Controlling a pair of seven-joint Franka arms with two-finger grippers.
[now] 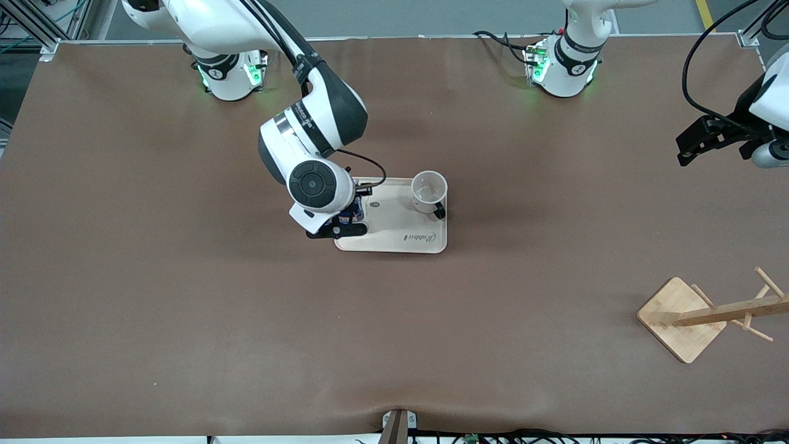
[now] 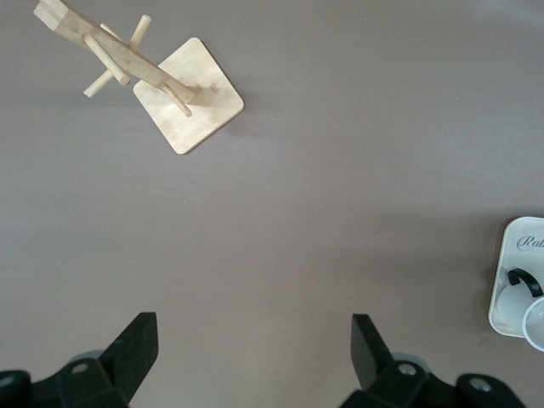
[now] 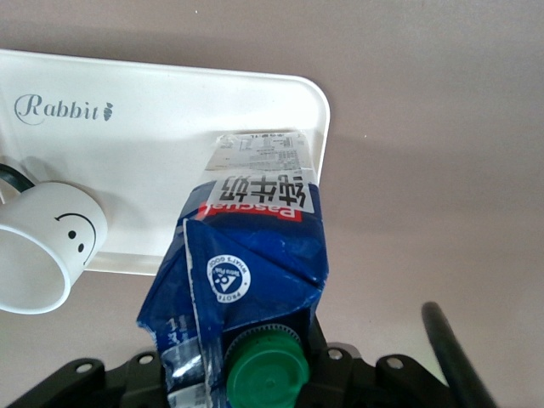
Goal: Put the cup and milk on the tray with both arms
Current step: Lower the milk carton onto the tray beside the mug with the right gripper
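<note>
The cream tray (image 1: 394, 229) lies mid-table. The white cup (image 1: 428, 191) stands on it at the end toward the left arm, its smiley face showing in the right wrist view (image 3: 51, 246). My right gripper (image 1: 344, 223) is shut on the milk (image 1: 353, 213), holding it upright over the tray's end toward the right arm. In the right wrist view the milk (image 3: 255, 246) with its green cap (image 3: 268, 370) covers my right gripper (image 3: 255, 340), and its base is at the tray (image 3: 153, 144); I cannot tell if it rests there. My left gripper (image 1: 696, 145) waits open and empty, high over the left arm's end of the table (image 2: 255, 348).
A wooden stand with pegs and a square base (image 1: 681, 317) stands nearer the front camera toward the left arm's end; it also shows in the left wrist view (image 2: 187, 106). That view also catches the tray's end (image 2: 508, 280) and the cup (image 2: 534, 316). Brown table all around.
</note>
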